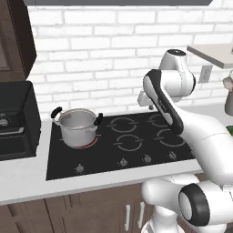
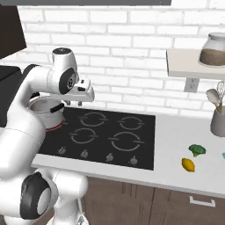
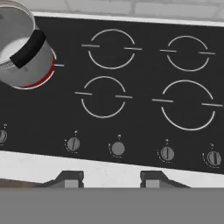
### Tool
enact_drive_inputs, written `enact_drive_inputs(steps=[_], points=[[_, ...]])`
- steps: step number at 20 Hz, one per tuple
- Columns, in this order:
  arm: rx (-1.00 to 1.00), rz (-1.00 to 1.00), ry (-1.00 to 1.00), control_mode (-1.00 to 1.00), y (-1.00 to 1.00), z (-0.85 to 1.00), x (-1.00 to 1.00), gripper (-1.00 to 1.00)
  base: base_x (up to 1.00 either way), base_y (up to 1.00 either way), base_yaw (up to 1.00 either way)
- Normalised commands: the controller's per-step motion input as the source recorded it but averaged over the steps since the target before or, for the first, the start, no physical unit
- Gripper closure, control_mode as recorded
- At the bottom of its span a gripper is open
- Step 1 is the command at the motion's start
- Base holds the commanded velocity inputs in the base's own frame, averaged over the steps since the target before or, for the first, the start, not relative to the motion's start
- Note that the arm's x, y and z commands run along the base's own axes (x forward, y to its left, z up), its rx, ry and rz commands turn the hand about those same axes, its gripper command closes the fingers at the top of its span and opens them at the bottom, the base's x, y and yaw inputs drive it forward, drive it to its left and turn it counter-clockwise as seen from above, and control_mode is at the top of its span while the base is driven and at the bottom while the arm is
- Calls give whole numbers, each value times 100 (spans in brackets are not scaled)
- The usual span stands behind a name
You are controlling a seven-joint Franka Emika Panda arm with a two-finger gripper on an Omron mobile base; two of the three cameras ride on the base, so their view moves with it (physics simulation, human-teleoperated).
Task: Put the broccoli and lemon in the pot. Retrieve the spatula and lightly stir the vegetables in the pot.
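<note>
The steel pot (image 1: 78,126) with two black handles stands on the cooktop's left rear burner, which glows red; nothing shows inside it. The arm partly hides the pot (image 2: 45,110) in the right base view, and the pot (image 3: 17,48) sits at the hand view's upper left. My gripper (image 2: 74,104) hovers open above the middle of the cooktop, to the right of the pot, with nothing between its fingers (image 3: 70,178). The broccoli (image 2: 197,150) and the yellow lemon (image 2: 188,165) lie on the white counter right of the stove. A light-blue sliver at the frame edge may be the spatula (image 2: 223,155).
The black cooktop (image 1: 132,154) has five burners and a row of knobs along its front. A black toaster oven (image 1: 16,120) stands left of it. A grey utensil holder (image 2: 217,122) sits at the back right under a shelf with a jar (image 2: 213,49).
</note>
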Motion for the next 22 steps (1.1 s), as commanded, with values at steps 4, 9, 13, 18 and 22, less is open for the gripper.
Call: enact_drive_inputs(steps=[4, 9, 13, 18, 22], points=[[-1, 0, 0, -100, -22, -13, -23, -100, 0, 0, 0], [0, -3, 3, -100, -94, -12, -32, -100, 0, 0, 0], [0, -4, 5, -100, -100, -13, -27, -100, 0, 0, 0], [0, -6, 8, -100, -100, -19, -15, -100, 0, 0, 0], [-2, -6, 9, -100, -100, -31, -2, -100, 0, 0, 0]])
